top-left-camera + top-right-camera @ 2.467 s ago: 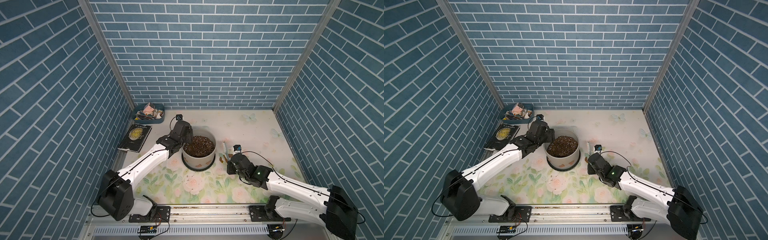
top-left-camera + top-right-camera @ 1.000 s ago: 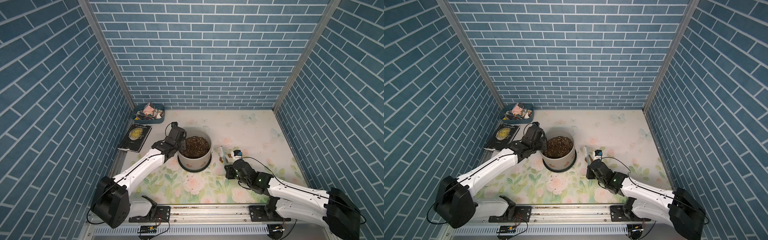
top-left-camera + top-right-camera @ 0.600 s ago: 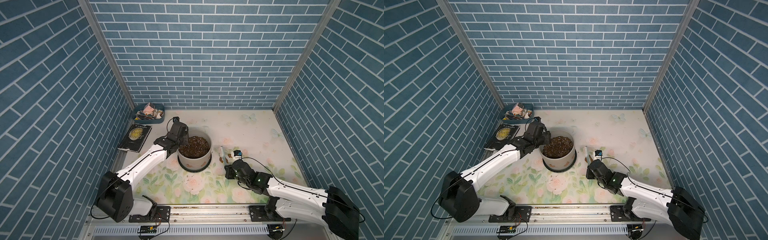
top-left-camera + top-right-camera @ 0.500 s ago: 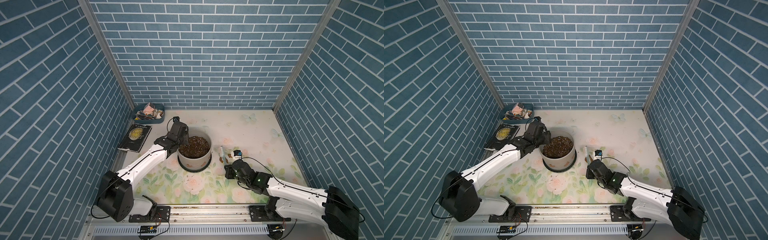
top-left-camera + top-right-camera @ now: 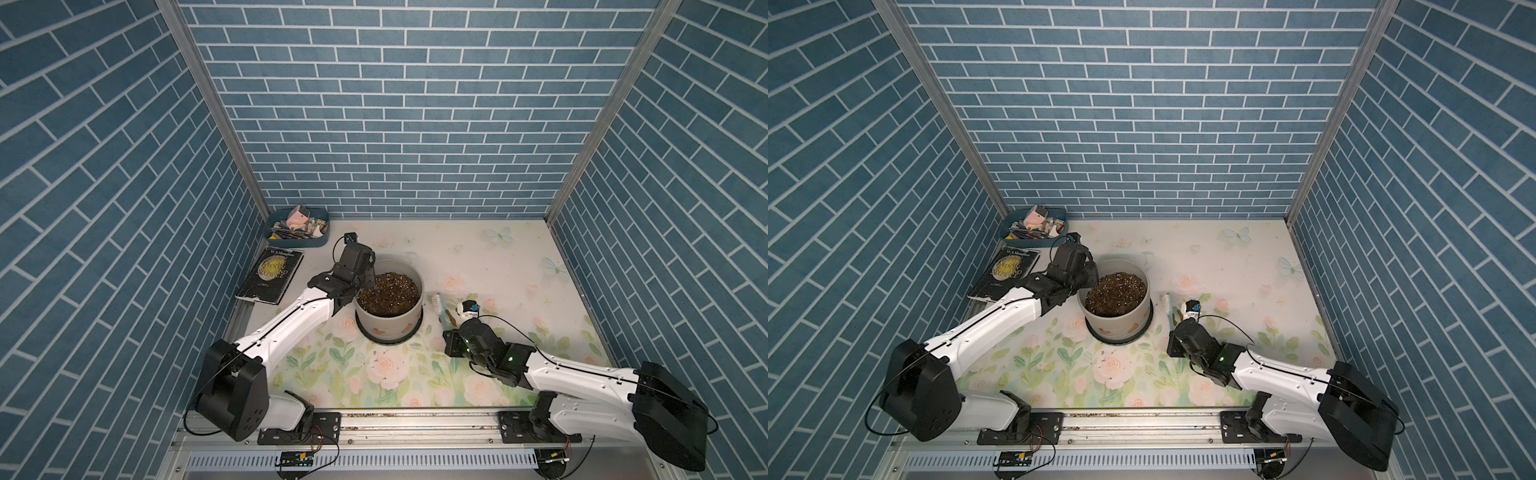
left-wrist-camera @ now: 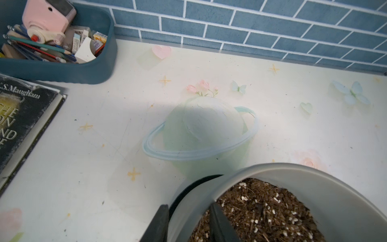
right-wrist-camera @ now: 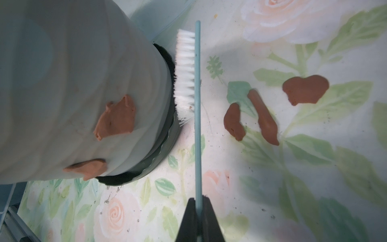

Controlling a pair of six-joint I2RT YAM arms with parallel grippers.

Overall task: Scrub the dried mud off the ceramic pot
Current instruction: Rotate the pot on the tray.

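On the flowered counter (image 5: pixel 478 257) in both top views, the pot (image 5: pixel 390 322) stands on its black saucer (image 5: pixel 388 338) about midway between the arms, filled with dark soil (image 5: pixel 388 293). The left gripper (image 5: pixel 365 277) sits at the pot's rim on the side facing the book (image 5: pixel 270 274) and the blue tray (image 5: pixel 297 227); the right gripper (image 5: pixel 451 332) hovers low on the opposite side, carrying a brush (image 5: pixel 439 307) whose white head points away from the robot, just beside the pot. From the left wrist, the jaws straddle the pot (image 6: pixel 314 188) wall, one finger (image 6: pixel 159 224) outside and the other inside on the soil (image 6: pixel 261 211); they look closed down on the wall, though whether they truly pinch it cannot be told. From the right wrist, the jaws are clamped together on the thin blue handle of the brush (image 7: pixel 197 117), which runs straight out from the gripper (image 7: pixel 198 209). Its bristles (image 7: pixel 185 77) face the pot (image 7: pixel 73 83) and stop just short of it, with a small gap between. Two patches of mud (image 7: pixel 115 118) remain stuck on the pot wall, the nearer one lying up the wall from the bristles; three more pieces (image 7: pixel 304 89) lie loose on the counter behind the brush. The right arm is the one to scrub, and I judge it must bring the bristles across the gap and onto the wall, while the left steadies the pot.
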